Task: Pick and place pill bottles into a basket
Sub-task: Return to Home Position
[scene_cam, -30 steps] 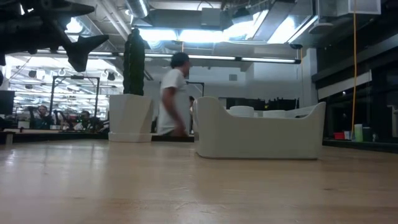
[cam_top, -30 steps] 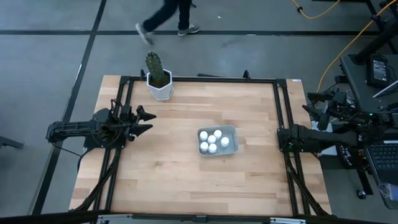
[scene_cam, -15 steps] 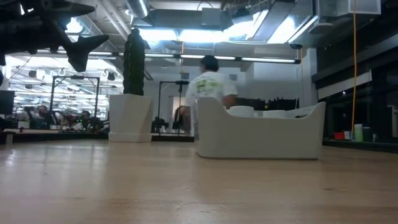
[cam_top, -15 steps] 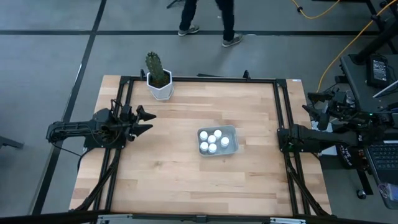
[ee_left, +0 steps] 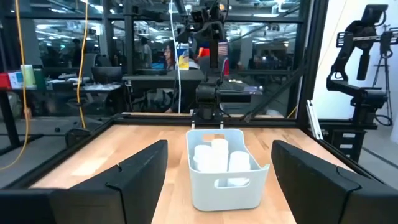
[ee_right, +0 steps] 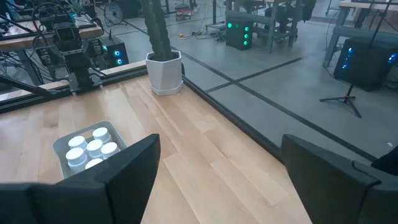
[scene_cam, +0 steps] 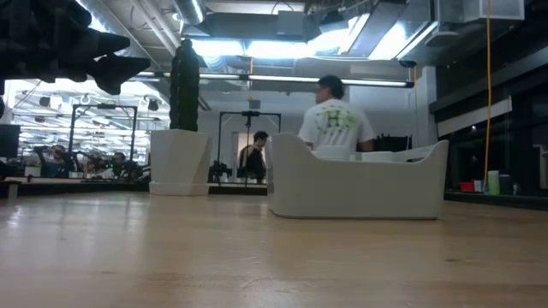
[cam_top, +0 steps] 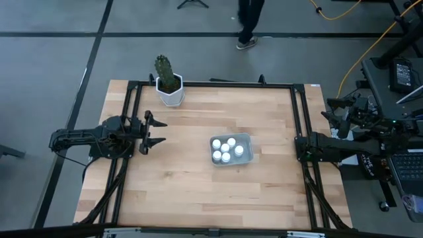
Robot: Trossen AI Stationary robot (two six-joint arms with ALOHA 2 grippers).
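The pale grey-blue basket (cam_top: 248, 140) stands on the table right of centre, and several white pill bottles (cam_top: 226, 151) stand upright inside it. The basket (ee_left: 224, 183) and the bottles (ee_left: 217, 155) also show in the left wrist view. My left gripper (cam_top: 161, 132) is open and empty above the table's left part, pointing at the basket from well to its left. My right gripper (cam_top: 299, 147) is open and empty at the table's right edge; its wrist view shows the basket (ee_right: 59, 144) farther off.
A white hexagonal pot with a cactus (cam_top: 170, 89) stands at the far edge, left of centre. A black frame (cam_top: 211, 84) runs around the table. A person (cam_top: 250, 20) walks on the floor beyond the far edge. Bare wood lies near and left of the basket.
My left gripper has turned about its wrist, so its two fingers now stand side by side over the table, and it stays open. The person beyond the far edge has walked toward the right.
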